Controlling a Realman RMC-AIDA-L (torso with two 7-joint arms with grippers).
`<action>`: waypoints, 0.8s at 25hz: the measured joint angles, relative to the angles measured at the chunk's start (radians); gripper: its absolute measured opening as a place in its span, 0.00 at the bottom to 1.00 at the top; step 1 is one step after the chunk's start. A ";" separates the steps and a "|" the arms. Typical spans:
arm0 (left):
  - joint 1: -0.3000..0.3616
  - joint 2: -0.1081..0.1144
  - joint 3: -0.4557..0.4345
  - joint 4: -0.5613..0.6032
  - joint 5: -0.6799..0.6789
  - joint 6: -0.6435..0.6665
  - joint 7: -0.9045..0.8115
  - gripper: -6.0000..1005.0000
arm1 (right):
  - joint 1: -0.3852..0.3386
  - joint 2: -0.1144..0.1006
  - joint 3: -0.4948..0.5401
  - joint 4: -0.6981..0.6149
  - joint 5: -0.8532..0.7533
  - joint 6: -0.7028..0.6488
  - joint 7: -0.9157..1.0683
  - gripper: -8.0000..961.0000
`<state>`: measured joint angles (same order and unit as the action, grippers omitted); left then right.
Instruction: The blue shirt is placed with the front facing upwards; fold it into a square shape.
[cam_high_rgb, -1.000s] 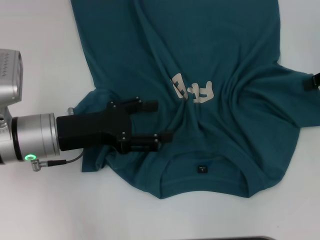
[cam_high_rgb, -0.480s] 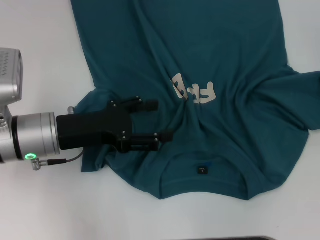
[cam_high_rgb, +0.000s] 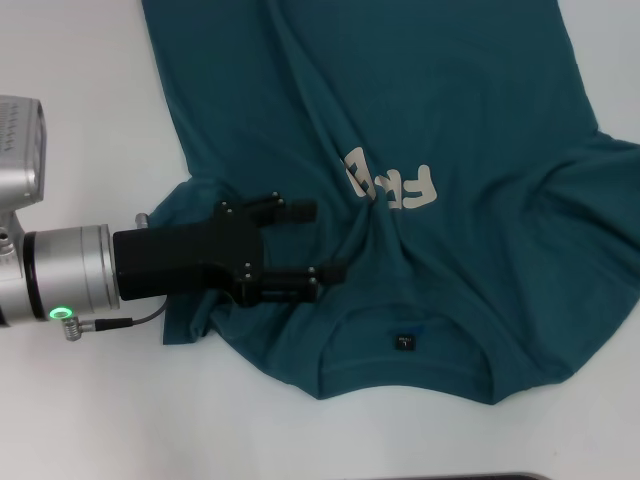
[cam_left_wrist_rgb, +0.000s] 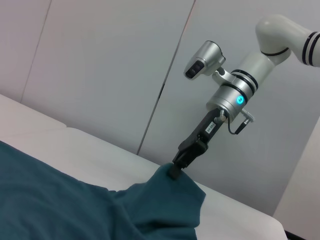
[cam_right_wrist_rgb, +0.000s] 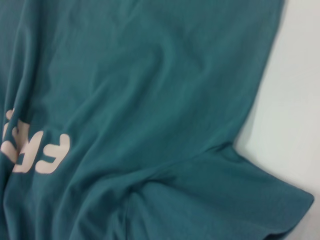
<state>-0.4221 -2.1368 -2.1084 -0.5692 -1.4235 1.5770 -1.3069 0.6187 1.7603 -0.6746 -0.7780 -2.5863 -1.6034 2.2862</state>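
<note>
Your left gripper (cam_high_rgb: 315, 240) hovers low over the blue shirt (cam_high_rgb: 430, 130) near its left sleeve, fingers spread apart with nothing between them. Your right gripper (cam_left_wrist_rgb: 176, 172) shows only in the left wrist view, its tip buried in a raised peak of the shirt's fabric; whether it is clenched on the cloth, you cannot tell. The shirt lies front up and creased on the white table (cam_high_rgb: 80, 70), cream letters (cam_high_rgb: 392, 186) showing, collar (cam_high_rgb: 405, 340) nearest you
</note>
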 joint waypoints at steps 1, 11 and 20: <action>0.000 0.000 0.000 0.000 0.000 0.000 0.000 0.90 | 0.000 -0.005 0.005 0.000 0.000 0.000 0.001 0.02; 0.000 -0.002 0.002 0.000 0.000 0.003 -0.002 0.90 | -0.001 -0.030 0.023 -0.034 -0.022 -0.013 0.007 0.02; -0.002 -0.002 -0.002 0.000 0.000 0.005 0.000 0.90 | 0.033 -0.017 0.034 -0.060 -0.043 -0.096 0.024 0.02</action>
<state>-0.4238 -2.1384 -2.1102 -0.5691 -1.4235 1.5817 -1.3074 0.6517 1.7429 -0.6409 -0.8377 -2.6294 -1.6999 2.3103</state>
